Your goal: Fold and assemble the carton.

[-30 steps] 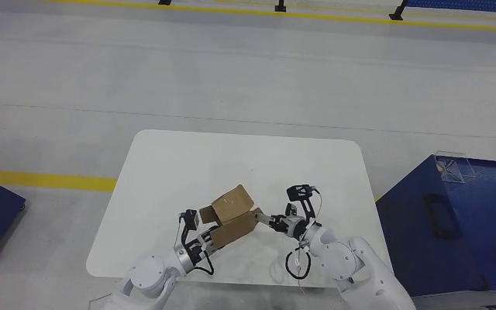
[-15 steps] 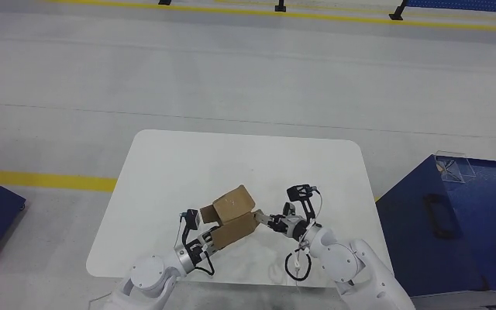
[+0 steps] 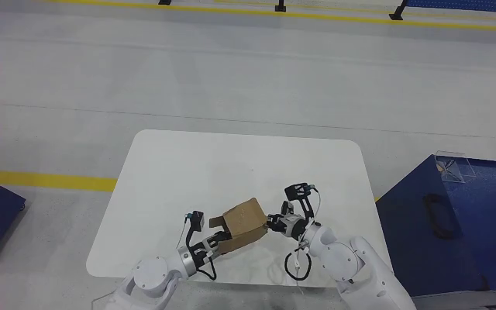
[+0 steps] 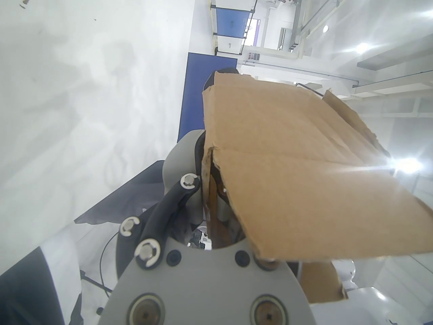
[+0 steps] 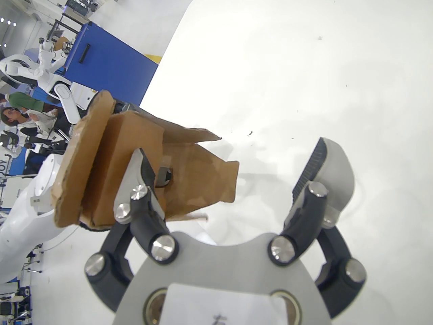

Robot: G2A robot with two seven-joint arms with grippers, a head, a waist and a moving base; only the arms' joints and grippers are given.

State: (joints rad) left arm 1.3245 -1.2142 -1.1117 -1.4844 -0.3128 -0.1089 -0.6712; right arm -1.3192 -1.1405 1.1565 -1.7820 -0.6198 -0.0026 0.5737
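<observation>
A brown corrugated cardboard carton [image 3: 246, 221], partly folded with loose flaps at both ends, sits between the two arms near the front edge of the white rounded-corner table [image 3: 232, 163], about midway along that edge. It lies tilted, one end pointing toward the front-left corner and the other toward the right edge.

The left gripper [image 3: 217, 243] meets the carton at its front-left end. In the left wrist view a broad flat panel of the carton [image 4: 287, 157] spreads over the gripper, and a thin cardboard edge runs down between the fingers. The gripper appears clenched on that flap, though the far finger is hidden behind the cardboard.

The right gripper [image 5: 231, 148] stands at the carton's opposite end with its jaws spread wide. One finger [image 5: 135, 174] lies against the side of the carton [image 5: 189, 170], just beside a small cut-out hole. The other finger [image 5: 333, 167] is well apart from it, over bare tabletop [image 5: 287, 52].
</observation>
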